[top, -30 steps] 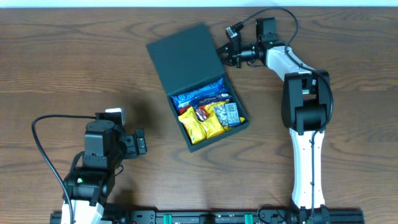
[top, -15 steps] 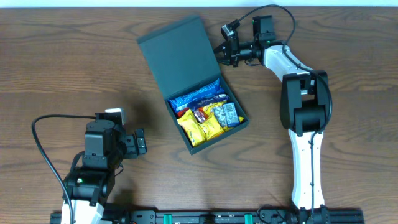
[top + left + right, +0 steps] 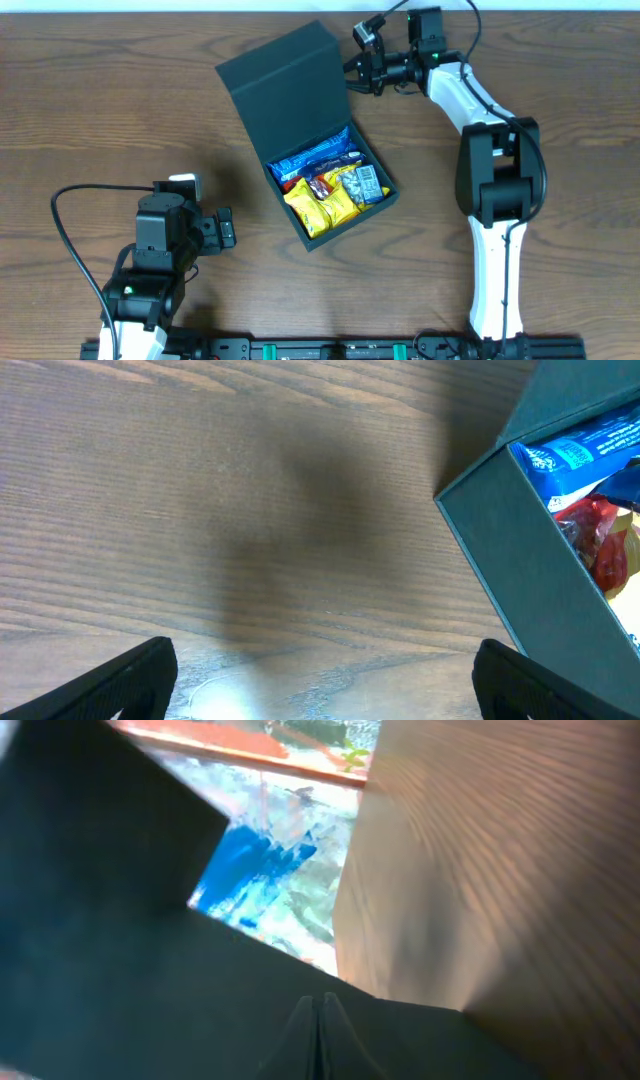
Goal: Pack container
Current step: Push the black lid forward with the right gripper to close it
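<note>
Overhead, the container [image 3: 354, 219], mid-desk and full of snack packets [image 3: 330, 185], is seen with its lid [image 3: 285, 95] tipped higher than a second ago by the pinched-together right end effector [image 3: 352, 72], so closing looks underway, with the left end effector [image 3: 228, 230] kept spread wide.

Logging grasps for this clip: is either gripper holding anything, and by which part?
Left gripper open, empty. Right gripper shut at a corner of the container lid; grip or push cannot be told.

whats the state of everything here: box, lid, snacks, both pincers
container, open, filled
lid, open, hinged back from the box
snack packets, inside the container, uncovered
left pincer, open, empty, over the table
right pincer, shut, at the lid's right edge
</note>
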Controlling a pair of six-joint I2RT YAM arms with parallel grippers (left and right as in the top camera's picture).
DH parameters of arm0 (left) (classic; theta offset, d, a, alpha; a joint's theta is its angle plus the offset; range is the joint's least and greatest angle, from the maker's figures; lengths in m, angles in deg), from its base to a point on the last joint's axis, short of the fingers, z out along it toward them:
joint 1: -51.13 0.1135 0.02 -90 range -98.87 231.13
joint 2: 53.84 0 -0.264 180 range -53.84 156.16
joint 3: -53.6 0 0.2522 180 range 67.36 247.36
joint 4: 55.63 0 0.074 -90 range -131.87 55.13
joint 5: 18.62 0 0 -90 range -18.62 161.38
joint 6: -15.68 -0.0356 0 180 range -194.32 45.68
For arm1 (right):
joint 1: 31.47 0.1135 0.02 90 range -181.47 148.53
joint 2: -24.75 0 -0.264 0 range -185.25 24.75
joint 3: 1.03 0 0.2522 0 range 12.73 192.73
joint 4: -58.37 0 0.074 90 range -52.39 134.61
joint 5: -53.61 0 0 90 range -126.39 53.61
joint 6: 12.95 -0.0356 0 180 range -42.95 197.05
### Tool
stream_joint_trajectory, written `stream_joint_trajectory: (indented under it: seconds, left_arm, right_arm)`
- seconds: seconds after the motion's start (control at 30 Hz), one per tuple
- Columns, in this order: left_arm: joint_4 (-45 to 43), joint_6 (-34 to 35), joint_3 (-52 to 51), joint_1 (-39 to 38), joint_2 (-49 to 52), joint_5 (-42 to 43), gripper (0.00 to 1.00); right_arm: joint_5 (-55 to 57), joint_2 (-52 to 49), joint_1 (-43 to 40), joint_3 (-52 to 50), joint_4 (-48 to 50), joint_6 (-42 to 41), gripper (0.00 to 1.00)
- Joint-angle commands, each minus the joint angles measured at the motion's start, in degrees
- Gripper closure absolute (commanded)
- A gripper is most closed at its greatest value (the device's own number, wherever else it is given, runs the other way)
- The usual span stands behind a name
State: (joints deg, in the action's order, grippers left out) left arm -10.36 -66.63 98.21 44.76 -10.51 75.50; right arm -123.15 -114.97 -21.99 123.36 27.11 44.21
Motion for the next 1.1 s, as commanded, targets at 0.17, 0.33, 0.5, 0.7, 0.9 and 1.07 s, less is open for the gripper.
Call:
stream_joint_trajectory:
  seconds: [0.17, 0.33, 0.5, 0.7, 0.9, 1.07]
  left_arm:
    - [0.02, -0.39, -0.37, 0.37, -0.22, -0.2, 0.05]
    - [0.02, -0.39, -0.37, 0.37, -0.22, -0.2, 0.05]
    - [0.02, -0.39, -0.37, 0.37, -0.22, -0.2, 0.05]
    - [0.02, -0.39, -0.37, 0.37, -0.24, -0.2, 0.05]
    - [0.02, -0.39, -0.37, 0.37, -0.22, -0.2, 0.05]
    - [0.02, -0.39, -0.37, 0.37, -0.22, -0.2, 0.05]
  right_arm:
    - [-2.64, 4.52, 1.97, 1.49, -1.62, 0.79, 0.99]
    - [-2.64, 6.91, 1.97, 1.49, -1.6, 0.79, 0.99]
    - [-2.64, 9.84, 1.84, 1.49, -1.64, 0.79, 0.99]
    - [-2.64, 12.94, 1.86, 1.44, -2.91, 0.79, 0.99]
    - [-2.64, 15.89, 1.86, 1.42, -5.55, 2.75, 0.99]
    - [-2.64, 18.01, 1.79, 1.42, -6.29, 3.61, 0.99]
